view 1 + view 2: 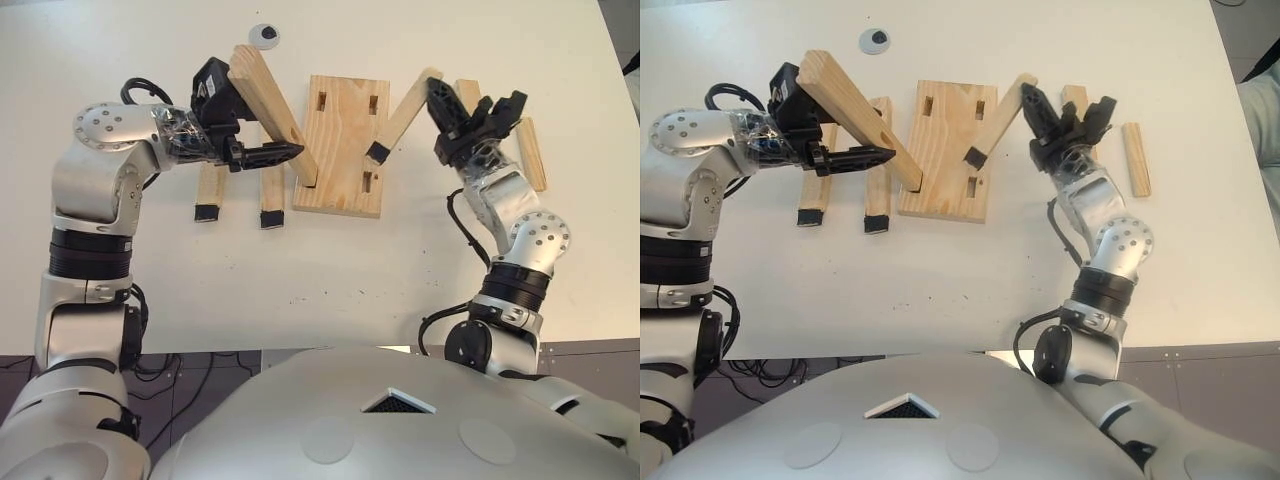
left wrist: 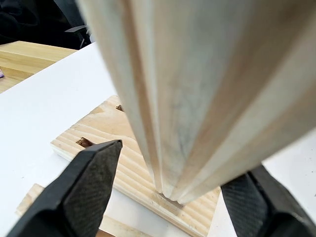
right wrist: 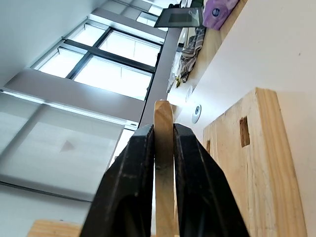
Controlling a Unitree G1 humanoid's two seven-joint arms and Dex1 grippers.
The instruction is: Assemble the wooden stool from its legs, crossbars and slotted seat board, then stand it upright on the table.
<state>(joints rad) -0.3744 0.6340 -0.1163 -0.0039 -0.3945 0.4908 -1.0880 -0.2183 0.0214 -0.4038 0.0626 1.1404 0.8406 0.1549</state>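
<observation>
the left gripper (image 1: 295,152) has a big wooden leg (image 1: 268,105) between its two part-open fingers, not squeezed yet. the leg leans, and its low end sits on the seat board (image 1: 340,195) by the board's left edge. the right gripper (image 3: 163,131) is pinched tight on a thin leg (image 1: 405,105), and that leg's black tip touches the board near a slot (image 1: 369,181). the board lies flat on the table (image 1: 300,270). two more legs (image 1: 207,190) lie just beside it. i think the job is at putting legs in. next, each leg should stand straighter and get pushed down into its slot.
</observation>
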